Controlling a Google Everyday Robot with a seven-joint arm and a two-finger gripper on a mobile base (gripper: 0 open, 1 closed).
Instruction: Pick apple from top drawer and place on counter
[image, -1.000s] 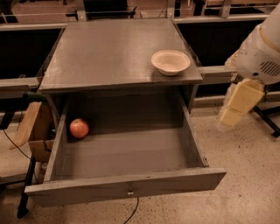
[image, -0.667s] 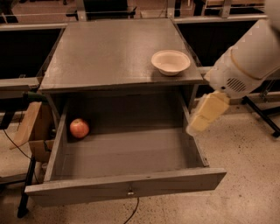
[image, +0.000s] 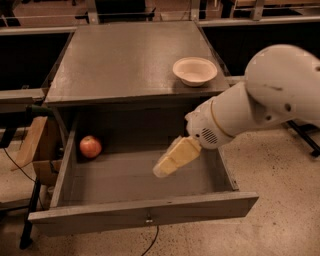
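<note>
The apple (image: 90, 146), small and red, lies at the back left corner of the open top drawer (image: 140, 214), which is pulled out wide from the grey cabinet. The counter (image: 125, 55) is the flat grey top above it. My gripper (image: 172, 159) hangs over the middle-right of the drawer, well to the right of the apple and apart from it. The white arm (image: 265, 95) reaches in from the right.
A shallow cream bowl (image: 195, 70) stands near the right front corner of the counter. Dark side shelves (image: 25, 55) flank the cabinet. A cardboard box (image: 37, 150) and a cable lie on the floor at the left.
The arm has swung in from the right, and my gripper has moved left from outside the drawer's right wall to above the drawer's inside. The apple and bowl have not moved.
</note>
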